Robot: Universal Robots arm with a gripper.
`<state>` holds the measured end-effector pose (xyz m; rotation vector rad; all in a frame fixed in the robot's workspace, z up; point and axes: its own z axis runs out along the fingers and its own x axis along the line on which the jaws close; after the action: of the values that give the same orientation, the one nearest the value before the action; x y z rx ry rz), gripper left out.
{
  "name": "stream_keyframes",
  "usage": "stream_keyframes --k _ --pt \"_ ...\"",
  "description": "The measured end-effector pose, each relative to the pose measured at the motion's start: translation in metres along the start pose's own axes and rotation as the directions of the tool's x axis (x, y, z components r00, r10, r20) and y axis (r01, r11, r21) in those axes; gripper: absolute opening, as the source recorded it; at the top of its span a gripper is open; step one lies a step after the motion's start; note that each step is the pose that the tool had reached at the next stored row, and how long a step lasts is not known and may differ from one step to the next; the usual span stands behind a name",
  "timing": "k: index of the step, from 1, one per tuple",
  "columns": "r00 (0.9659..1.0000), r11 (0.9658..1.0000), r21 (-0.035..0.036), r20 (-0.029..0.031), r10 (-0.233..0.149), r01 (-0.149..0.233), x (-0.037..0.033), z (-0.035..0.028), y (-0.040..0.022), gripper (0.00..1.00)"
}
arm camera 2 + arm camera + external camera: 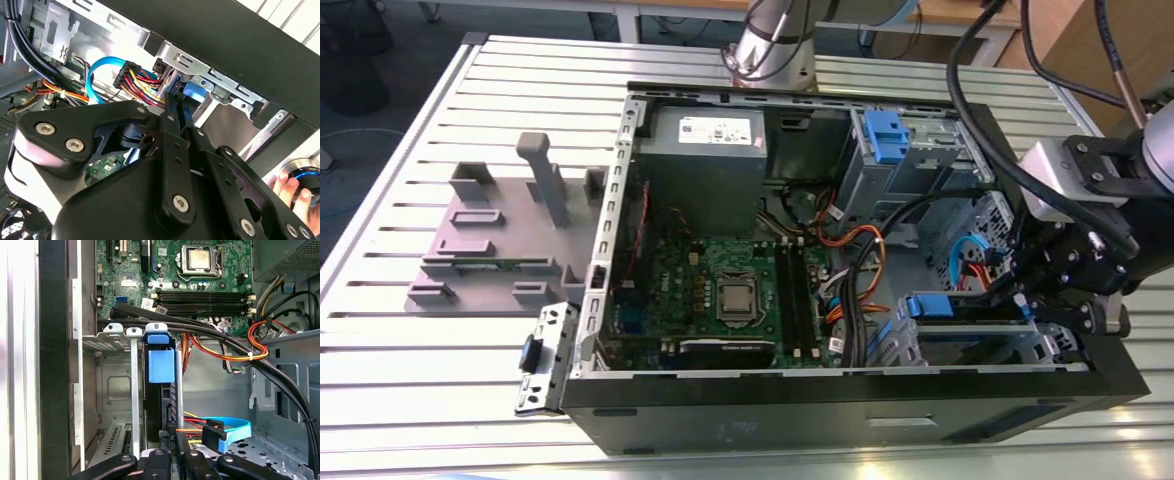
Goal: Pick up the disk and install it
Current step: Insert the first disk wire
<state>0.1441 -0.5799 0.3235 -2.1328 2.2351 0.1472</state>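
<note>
The disk (931, 306) stands on edge in the lower drive bay at the exterior view's right end of the open computer case (854, 400), its blue carrier tab pointing toward the motherboard. In the first wrist view the blue tab of the disk (161, 365) sits between the bay's metal rails. Its dark edge runs down into my gripper (172, 454). My gripper (1011, 295) reaches into the case from the exterior view's right. In the second wrist view the gripper (176, 102) has its two black fingers closed on the thin edge of the disk (192, 95).
Orange, red and black cables (240, 347) and a blue data cable (235, 427) run close beside the bay. A blue-tabbed drive cage (887, 135) and a grey power supply (707, 150) sit at the case's far side. A grey stand (494, 240) is outside the case. Fingers of a person's hand (287, 187) show.
</note>
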Motion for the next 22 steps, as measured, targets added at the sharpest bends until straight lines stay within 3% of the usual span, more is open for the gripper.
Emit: stream_keyframes --k 1,3,4,7,12,16,17,19,22 --pt "1.0 1.0 -0.0002 0.0019 0.0 0.0 0.0001 0.001 0.0 0.18" --pt "1.0 1.0 0.0 0.0011 0.0 0.0 0.0001 0.0007 0.0 0.18" --pt "1.0 1.0 0.0 -0.0001 0.0 0.0 0.0001 0.0002 0.0 0.24" --pt "1.0 1.0 0.0 -0.0006 0.0 0.0 0.0 -0.0002 0.0 0.24" --pt "1.0 1.0 0.0001 -0.0006 0.0 0.0 -0.0013 -0.0135 0.0005 0.24" --pt "1.0 1.0 0.0 -0.0003 0.0 0.0 -0.0021 -0.0145 0.0006 0.24" --pt "1.0 1.0 0.0 -0.0003 0.0 0.0 -0.0021 -0.0146 0.0005 0.23" --pt "1.0 1.0 0.0 -0.0002 0.0 0.0 -0.0021 -0.0145 0.0005 0.11" --pt "1.0 1.0 -0.0002 0.0 0.0 0.0 -0.0018 -0.0136 0.0005 0.11"
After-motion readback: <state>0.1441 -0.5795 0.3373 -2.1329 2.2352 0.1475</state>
